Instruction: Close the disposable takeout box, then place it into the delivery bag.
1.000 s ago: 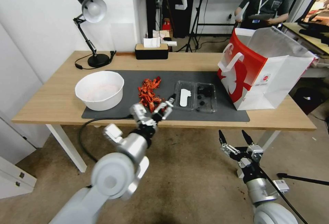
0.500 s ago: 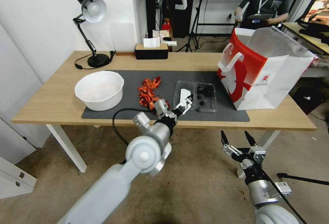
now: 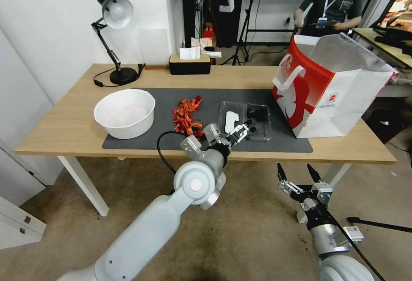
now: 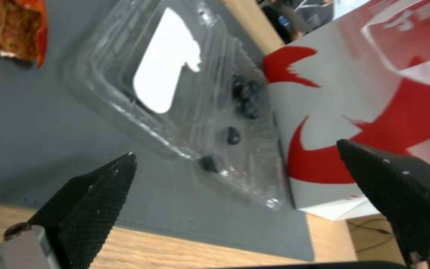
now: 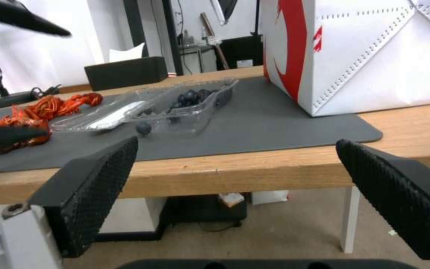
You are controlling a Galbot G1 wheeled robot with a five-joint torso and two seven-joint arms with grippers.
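Note:
The disposable takeout box (image 3: 244, 120) lies open and flat on the grey mat (image 3: 163, 96). Its left half carries a white patch; its right half holds small dark bits. My left gripper (image 3: 238, 132) hovers open just over the box's near edge, touching nothing. Its wrist view shows the box (image 4: 190, 93) ahead of the spread left gripper (image 4: 235, 151), with the delivery bag (image 4: 364, 93) beyond. This red-and-white delivery bag (image 3: 317, 96) stands open just right of the box. My right gripper (image 3: 294, 173) is held open just in front of the table's front edge, facing the box (image 5: 175, 104) and bag (image 5: 364, 56).
A round white bowl (image 3: 124, 113) sits at the mat's left end, with a pile of red-orange scraps (image 3: 186, 115) between it and the box. A desk lamp (image 3: 113, 36) and a tissue box (image 3: 190, 64) stand along the wooden table's (image 3: 64, 130) far edge.
My left arm has swung right and forward, from the mat's near edge by the red-orange scraps to the box's near edge. The right gripper has barely moved.

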